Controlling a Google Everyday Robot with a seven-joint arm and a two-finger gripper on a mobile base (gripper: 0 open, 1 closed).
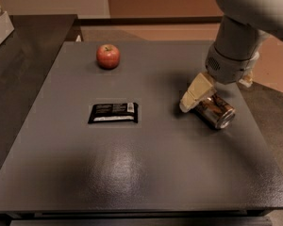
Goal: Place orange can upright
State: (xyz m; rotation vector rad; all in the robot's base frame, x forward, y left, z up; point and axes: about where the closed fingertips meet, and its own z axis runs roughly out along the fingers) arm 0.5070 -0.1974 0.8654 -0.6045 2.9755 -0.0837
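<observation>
The orange can [215, 111] lies on its side on the right part of the grey table [132, 173], with one silver end facing the front right. My gripper [197, 94] hangs from the big grey arm and is right at the can's left end, touching or nearly touching it. The can's far left end is hidden behind the gripper.
A red apple [107, 56] sits at the table's back left. A flat black snack wrapper [113, 113] lies near the middle, left of the can. A dark counter [19, 65] adjoins the table on the left. The table's right edge is close to the right of the can.
</observation>
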